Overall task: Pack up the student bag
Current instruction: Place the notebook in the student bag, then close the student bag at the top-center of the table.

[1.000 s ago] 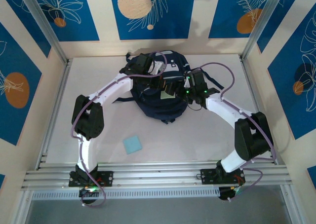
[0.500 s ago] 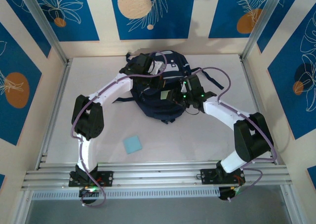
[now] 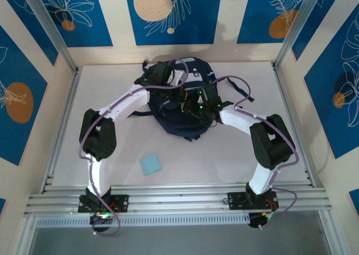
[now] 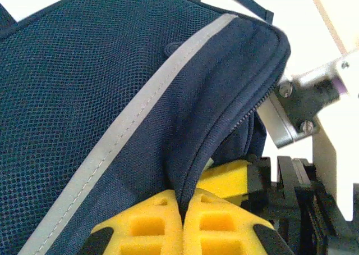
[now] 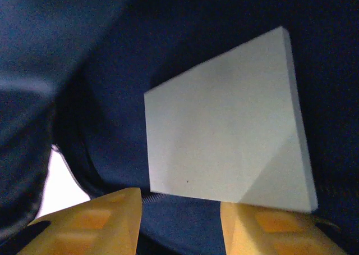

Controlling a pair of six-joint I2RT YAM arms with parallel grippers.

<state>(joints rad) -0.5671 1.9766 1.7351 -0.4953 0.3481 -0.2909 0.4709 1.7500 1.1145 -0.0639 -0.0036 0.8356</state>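
The left gripper (image 4: 182,207) is clamped on a fold of the student bag (image 3: 180,124), which sits mid-way along the tabletop's (image 3: 224,159) far edge. The right gripper (image 5: 180,201) stands half open within it, gripping nothing, with one pale pad (image 5: 224,137) just beyond. One blue square (image 3: 150,165) lies toward the near edge.

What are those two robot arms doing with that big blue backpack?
They are packing the student bag. The left gripper is shut on a fold of the bag's fabric beside the zip. The right gripper is reaching inside the bag with its jaws apart, and a pale square pad sits just in front of its fingers against the dark lining. A light blue square pad lies on the table nearer the arm bases, not yet packed.
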